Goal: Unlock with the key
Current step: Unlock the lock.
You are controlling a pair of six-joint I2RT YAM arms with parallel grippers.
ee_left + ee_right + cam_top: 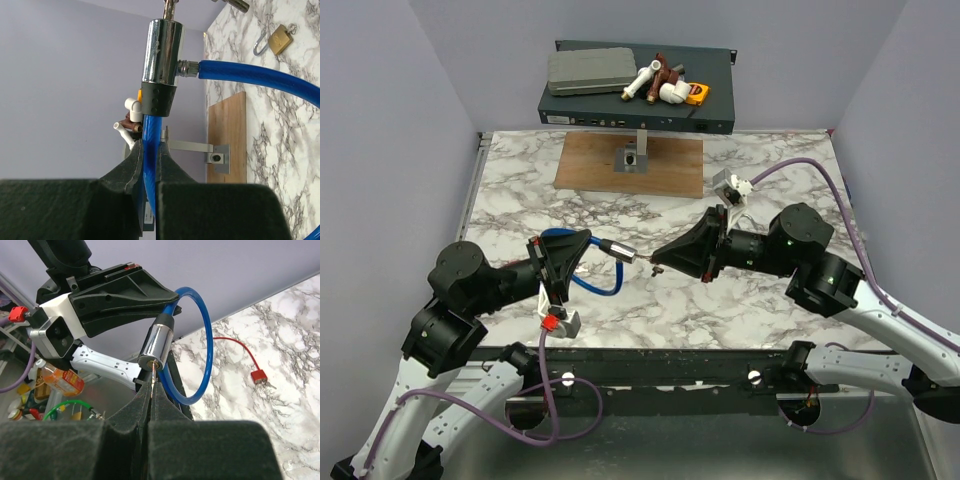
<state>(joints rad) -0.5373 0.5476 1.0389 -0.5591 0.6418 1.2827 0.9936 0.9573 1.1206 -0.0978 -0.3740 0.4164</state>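
Note:
My left gripper (588,242) (151,150) is shut on the blue cable (260,77) just below its black collar, and holds it above the marble. The cable's chrome lock cylinder (161,50) (159,342) points at my right gripper (655,258) (151,385). That gripper is shut on the key (152,374), a thin metal blade whose tip sits in the cylinder's keyhole. The blue cable loops behind the cylinder (202,340). A thin red strap with a red tag (259,376) and a small silver piece lies on the marble. A brass padlock (279,40) lies flat on the table.
A wooden board with a metal bracket (630,165) (227,130) sits at the back of the table. Behind it a black box (715,100) carries a grey case and pipe fittings. The left arm's white link (100,365) is well away from the cylinder.

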